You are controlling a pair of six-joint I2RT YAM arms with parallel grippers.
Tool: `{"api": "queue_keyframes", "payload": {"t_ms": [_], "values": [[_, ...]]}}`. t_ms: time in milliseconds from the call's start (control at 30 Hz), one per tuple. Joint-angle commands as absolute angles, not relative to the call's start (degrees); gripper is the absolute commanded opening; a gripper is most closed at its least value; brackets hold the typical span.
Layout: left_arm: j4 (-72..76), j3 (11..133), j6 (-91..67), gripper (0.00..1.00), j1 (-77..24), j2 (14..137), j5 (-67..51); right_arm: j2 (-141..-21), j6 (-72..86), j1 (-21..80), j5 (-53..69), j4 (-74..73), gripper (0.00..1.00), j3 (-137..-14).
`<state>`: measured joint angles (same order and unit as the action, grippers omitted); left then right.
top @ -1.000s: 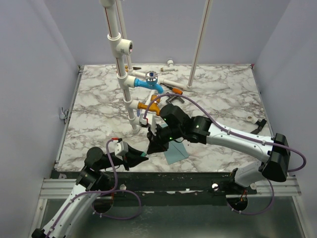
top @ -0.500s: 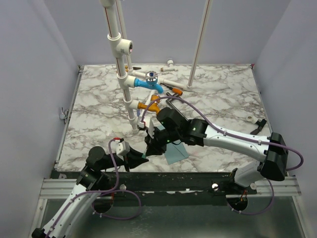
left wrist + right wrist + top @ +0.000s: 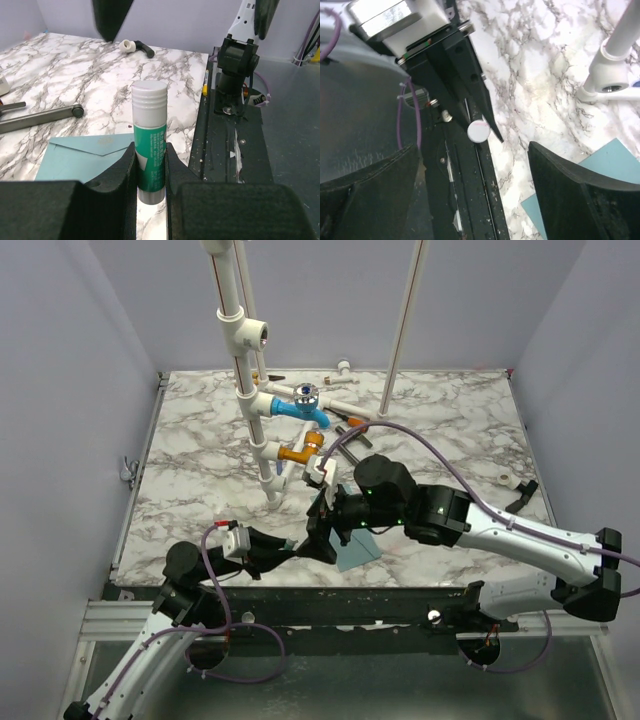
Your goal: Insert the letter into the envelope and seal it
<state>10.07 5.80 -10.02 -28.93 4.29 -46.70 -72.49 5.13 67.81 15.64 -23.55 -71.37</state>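
A green glue stick with a white cap stands upright between the fingers of my left gripper, which is shut on it near the table's front edge. The light teal envelope lies flat on the marble just behind it, flap crease showing; it also appears in the top view and the right wrist view. My right gripper hangs open just above the stick's white cap, its jaws wide apart and holding nothing. The letter is out of view.
A white pipe stand with a blue valve and an orange valve rises at the table's middle back. A grey metal handle lies behind the envelope. The black frame borders the table's front edge.
My right gripper's jaws have gone from shut to wide open, and that arm has drawn back to the right. The left gripper keeps its hold on the glue stick.
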Motion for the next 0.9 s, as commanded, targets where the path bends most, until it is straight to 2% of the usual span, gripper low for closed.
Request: {"api": "queue_keyframes", "payload": {"t_ms": [0, 100, 167, 300, 400, 467, 867], "values": [[11.78, 6.77, -10.02, 0.00, -28.65, 4.46, -45.88, -77.27, 8.29, 68.12, 6.46, -25.19, 0.97, -73.83], [11.87, 6.77, -10.05, 0.00, -28.65, 4.40, -45.88, -79.80, 8.16, 68.13, 7.46, -25.60, 0.98, -74.63], [11.83, 6.77, -10.02, 0.00, -28.65, 4.37, -45.84, -80.28, 7.61, 68.12, 10.35, -24.88, 0.94, -74.37], [11.84, 6.77, -10.02, 0.00, -28.65, 4.40, -45.81, -79.95, 7.75, 68.13, 11.95, -22.89, 0.76, -73.08], [11.91, 6.79, -10.04, 0.00, -28.65, 4.49, -45.73, -80.43, 7.86, 68.16, 12.07, -22.41, 0.56, -72.77], [11.87, 6.77, -10.02, 0.00, -28.65, 4.62, -45.71, -81.19, 7.76, 68.12, 12.45, -22.96, 0.48, -72.94], [11.91, 6.77, -10.11, 0.00, -28.58, 4.65, -45.43, -83.58, 7.23, 68.14, 14.98, -22.97, 0.45, -73.95]]}}
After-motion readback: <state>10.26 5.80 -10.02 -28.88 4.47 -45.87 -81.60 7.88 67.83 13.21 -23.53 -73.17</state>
